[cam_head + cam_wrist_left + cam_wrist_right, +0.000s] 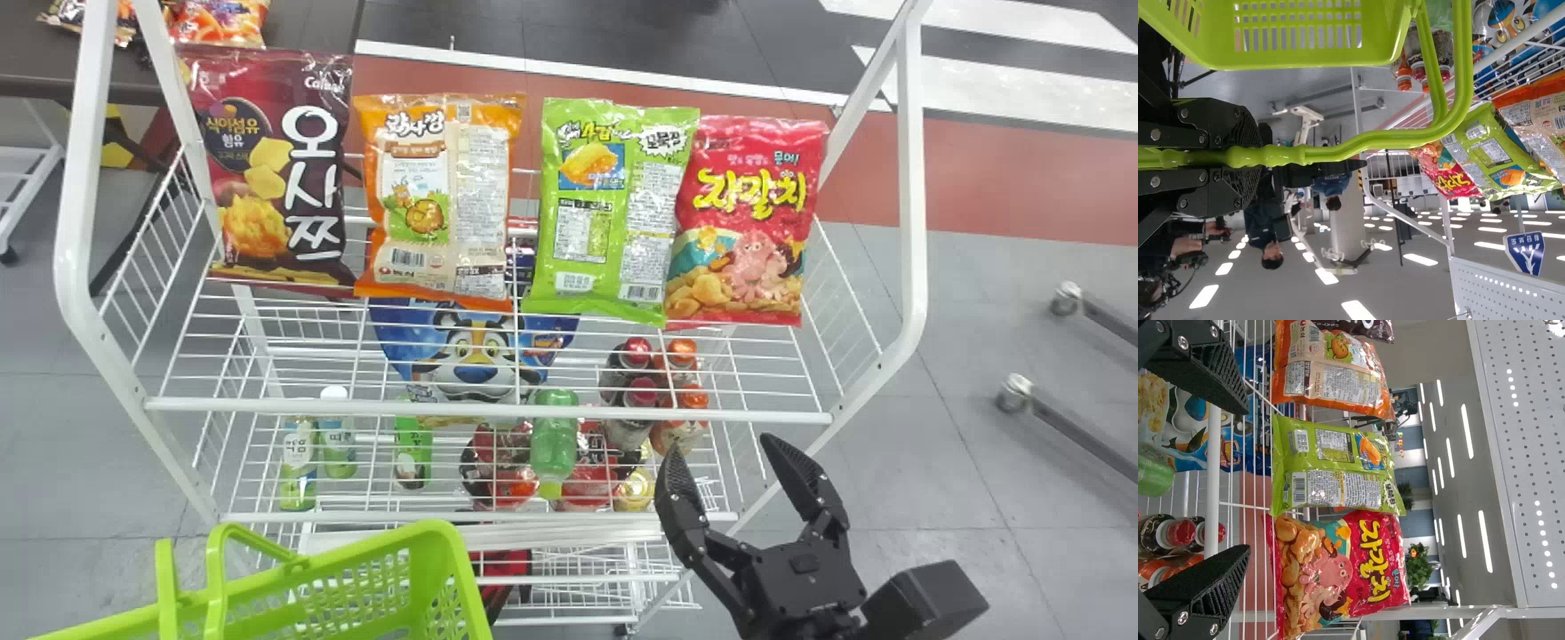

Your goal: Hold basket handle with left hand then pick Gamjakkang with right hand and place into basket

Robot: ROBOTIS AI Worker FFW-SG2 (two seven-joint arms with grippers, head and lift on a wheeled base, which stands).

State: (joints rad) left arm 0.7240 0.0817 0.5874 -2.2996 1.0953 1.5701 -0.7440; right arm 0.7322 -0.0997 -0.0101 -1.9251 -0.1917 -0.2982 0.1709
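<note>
In the head view, the Gamjakkang (484, 187), an orange and cream bag, stands a little left of centre in the upper part of the frame, on the top shelf of a white wire rack (489, 407). A dark red bag (258, 178) is just beside it toward the left edge, and a green bag (613, 222) is on its other side. A red bag (756, 213) comes last in the row, farther right, against the green one.

The right pincer (724, 449) is at the lower right, below the top shelf's front rail, well apart from the Gamjakkang. Its two black fingers are spread wide with nothing between them.

The light green basket (356, 587) sits at the lower left, cut off by the bottom edge, near the front of the rack. The left wrist view shows the left pincer (1248, 157) closed around the basket's handle (1365, 141), one finger on either side.

Under the top shelf, around the middle of the head view, are a blue bag with a cartoon tiger (476, 356) and a green bottle (553, 444). More packets lie on a dark counter (311, 22) at the upper left.
</note>
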